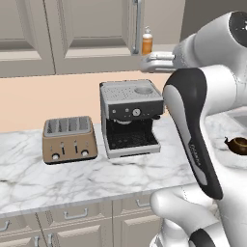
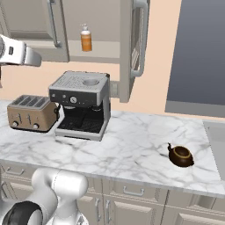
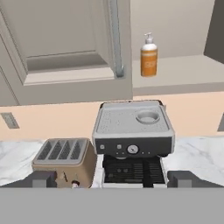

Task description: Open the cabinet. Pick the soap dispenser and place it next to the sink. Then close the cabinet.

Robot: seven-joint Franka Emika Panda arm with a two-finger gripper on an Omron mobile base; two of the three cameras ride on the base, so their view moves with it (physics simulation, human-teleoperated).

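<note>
We see the cabinet [image 2: 132, 48] open, its right door swung out; the coffee machine [image 3: 132, 140] sits below; the soap dispenser [image 3: 148, 56] stands upright on the shelf; our gripper [image 3: 112, 179] fingers are spread empty; reaching in, we might knock the bottle over.

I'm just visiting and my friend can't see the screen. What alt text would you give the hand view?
A small orange-brown soap dispenser bottle stands on the shelf of the open greige wall cabinet. Below it, a grey espresso machine and a tan four-slot toaster sit on the white marble counter, and the open gripper has its dark tips at the bottom edge.
</note>
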